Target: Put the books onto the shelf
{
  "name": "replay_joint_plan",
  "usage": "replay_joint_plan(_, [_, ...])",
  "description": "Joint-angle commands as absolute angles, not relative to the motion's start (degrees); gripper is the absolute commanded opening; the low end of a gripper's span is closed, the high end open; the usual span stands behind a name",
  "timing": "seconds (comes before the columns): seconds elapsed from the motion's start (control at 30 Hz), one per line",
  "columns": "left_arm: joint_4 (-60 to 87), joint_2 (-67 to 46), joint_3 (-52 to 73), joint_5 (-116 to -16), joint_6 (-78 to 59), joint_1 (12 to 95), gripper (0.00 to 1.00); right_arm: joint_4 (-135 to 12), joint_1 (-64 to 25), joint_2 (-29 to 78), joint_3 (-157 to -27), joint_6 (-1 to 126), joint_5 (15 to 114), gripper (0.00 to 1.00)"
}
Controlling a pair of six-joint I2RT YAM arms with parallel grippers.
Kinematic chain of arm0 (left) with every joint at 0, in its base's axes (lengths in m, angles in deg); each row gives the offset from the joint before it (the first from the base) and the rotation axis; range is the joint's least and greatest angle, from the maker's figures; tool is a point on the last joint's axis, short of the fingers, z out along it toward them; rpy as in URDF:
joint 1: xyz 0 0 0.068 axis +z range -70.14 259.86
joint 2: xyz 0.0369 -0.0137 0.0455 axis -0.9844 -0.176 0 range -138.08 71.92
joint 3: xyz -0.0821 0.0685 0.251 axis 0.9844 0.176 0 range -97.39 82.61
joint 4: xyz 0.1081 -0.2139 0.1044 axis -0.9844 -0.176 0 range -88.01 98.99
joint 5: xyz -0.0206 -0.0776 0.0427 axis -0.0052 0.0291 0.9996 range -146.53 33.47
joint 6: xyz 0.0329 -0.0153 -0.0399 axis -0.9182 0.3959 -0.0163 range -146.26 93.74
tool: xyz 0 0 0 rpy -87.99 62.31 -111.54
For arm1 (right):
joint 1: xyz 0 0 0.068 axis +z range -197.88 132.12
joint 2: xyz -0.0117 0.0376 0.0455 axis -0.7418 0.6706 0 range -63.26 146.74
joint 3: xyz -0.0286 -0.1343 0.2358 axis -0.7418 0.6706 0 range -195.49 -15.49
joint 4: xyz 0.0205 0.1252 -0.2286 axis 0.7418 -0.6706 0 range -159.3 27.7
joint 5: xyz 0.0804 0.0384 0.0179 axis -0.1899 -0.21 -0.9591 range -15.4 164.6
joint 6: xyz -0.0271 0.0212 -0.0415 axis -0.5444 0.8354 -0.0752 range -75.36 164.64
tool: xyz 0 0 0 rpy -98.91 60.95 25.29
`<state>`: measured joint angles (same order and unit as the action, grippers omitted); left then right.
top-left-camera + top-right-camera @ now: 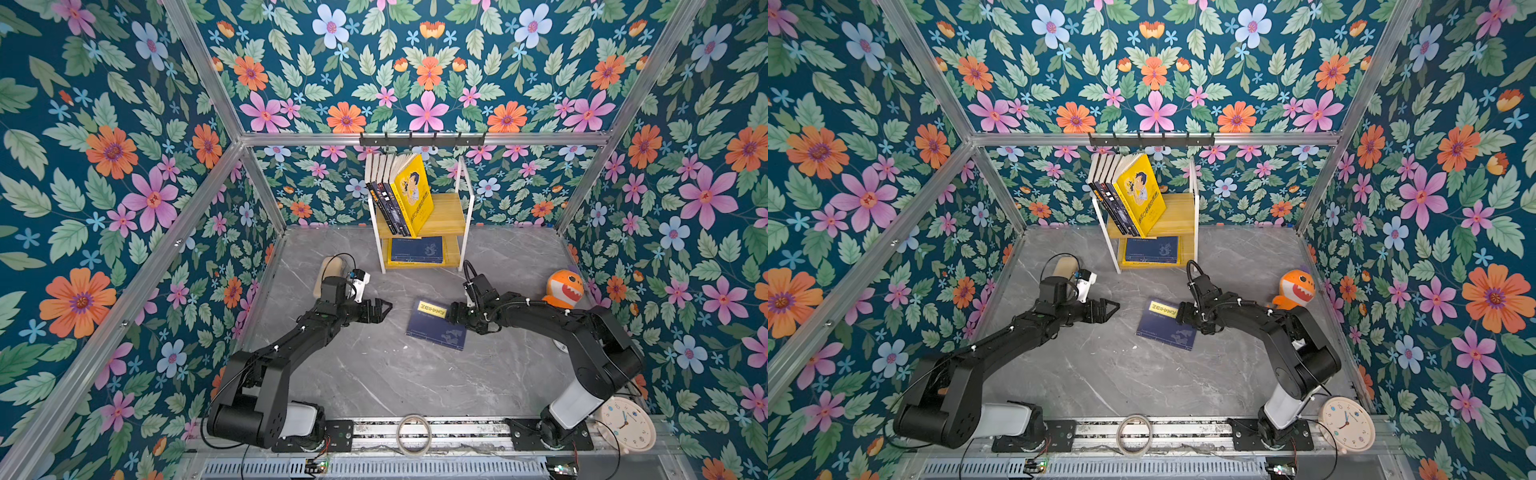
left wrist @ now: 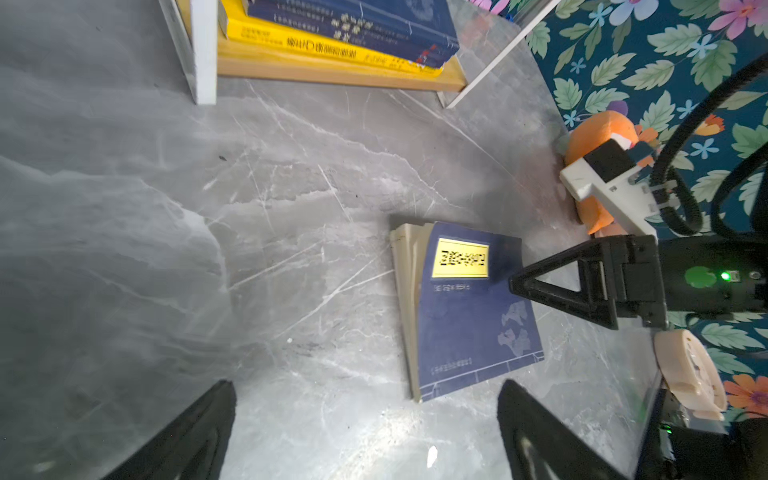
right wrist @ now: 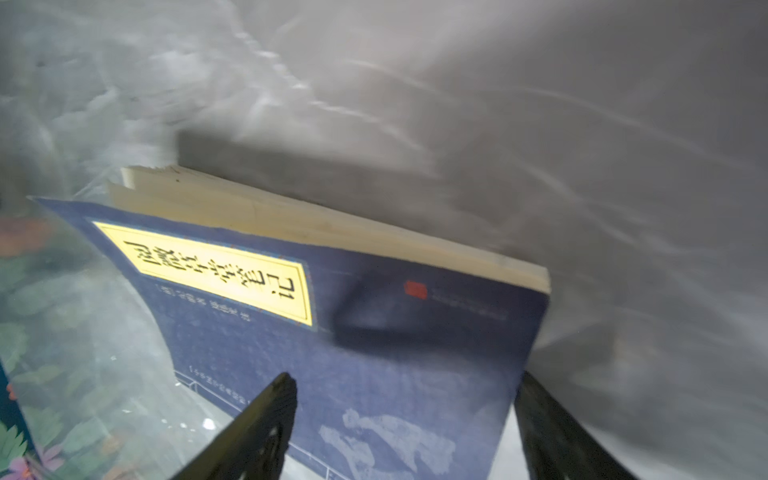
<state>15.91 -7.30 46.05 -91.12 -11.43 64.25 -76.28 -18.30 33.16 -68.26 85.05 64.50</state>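
One navy book (image 1: 436,328) (image 1: 1166,328) lies flat near the middle of the grey surface (image 1: 374,374), well short of the shelf (image 1: 448,216) (image 1: 1179,216) that stands at 12 o'clock against the back wall. Its page edge (image 2: 405,299) faces 9 o'clock and is slightly fanned.

The right hand (image 1: 451,312) (image 3: 405,382) comes in over the book's 3 o'clock edge, beside the yellow label (image 1: 432,310). Its jaws stand wide, one finger above the cover and the other past the book's side, gripping nothing (whether a tip touches the cover I cannot tell). The left hand (image 1: 387,308) (image 1: 1116,306) is at 9 o'clock of the book. It is spread fully, holds nothing and is apart from the book, with bare surface between them.

On the upper board the leaning books (image 1: 399,195) number five as far as I can count: four dark spines and one yellow cover. Bare board shows at their 3 o'clock. The lower board holds a flat stack (image 2: 345,37) of at least three, navy over yellow.

There is one shark plush (image 1: 566,289) at the 3 o'clock wall, one clock (image 1: 625,424) at 5 o'clock and one tape roll (image 1: 413,434) at 6 o'clock.
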Motion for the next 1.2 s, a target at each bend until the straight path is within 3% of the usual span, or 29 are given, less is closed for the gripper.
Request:
replay_joint_plan(0.0, [14.1,-9.8,44.9,-92.0,-8.9,63.4,0.97,-77.4,-16.2,36.5,-70.3,87.0,64.3,0.82])
replay_joint_plan(0.53, [15.3,-20.6,42.3,-87.7,-1.3,59.5,0.77,-76.1,-11.7,41.5,-74.4,90.0,62.9,0.8])
replay_joint_plan(0.83, [14.8,-22.4,40.3,-88.8,-0.6,58.1,0.5,-74.8,-10.8,42.6,-74.2,91.4,62.3,0.79])
replay_joint_plan(1.0, [11.5,-19.9,39.3,-87.3,-1.5,58.1,0.43,-76.1,-10.8,42.3,-74.5,89.8,63.2,0.79])
replay_joint_plan(1.17, [10.5,-17.9,38.9,-89.5,-3.3,58.1,0.24,-75.6,-10.8,41.9,-74.5,89.5,63.7,0.79])
